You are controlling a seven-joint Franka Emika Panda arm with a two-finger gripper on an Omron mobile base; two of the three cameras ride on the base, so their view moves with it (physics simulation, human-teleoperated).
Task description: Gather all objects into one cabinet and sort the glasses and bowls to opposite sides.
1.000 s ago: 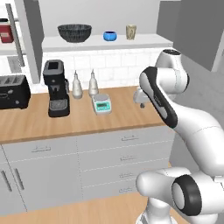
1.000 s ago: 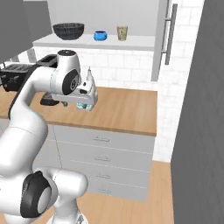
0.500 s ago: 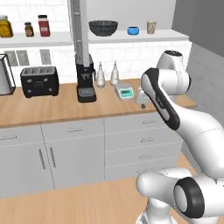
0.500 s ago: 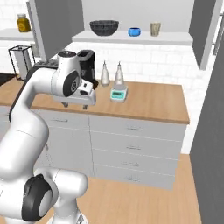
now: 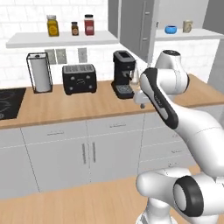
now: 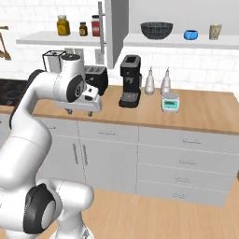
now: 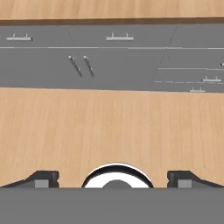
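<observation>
Nearest to you, the wood floor runs under the base, and the hand view looks down on it with the grey drawer and door fronts at 12 o'clock. The end effector has its two dark fingertips standing wide apart at the bottom of that view, with nothing between them; it holds nothing. In the right base view you see the end effector hanging in front of the worktop's edge at about 9 o'clock.

Beyond it lies the wooden worktop over pale grey cupboards. From the right base view it carries a black coffee machine at 12 o'clock, two white pear-shaped bottles just beside it at 1 o'clock, and a small scale in front of them. In the left base view a black toaster sits at 11 o'clock, a paper-towel holder at 10 o'clock, and a dark hob at the 9 o'clock edge.

Farthest back is white tile wall. The cabinet hangs with its dark door open; on its pale shelf, at 1 to 2 o'clock, stand the dark patterned bowl, the blue bowl and one beige cup, each apart from the next. An open shelf at 11 o'clock holds three jars.

Any labels are too small to read.
</observation>
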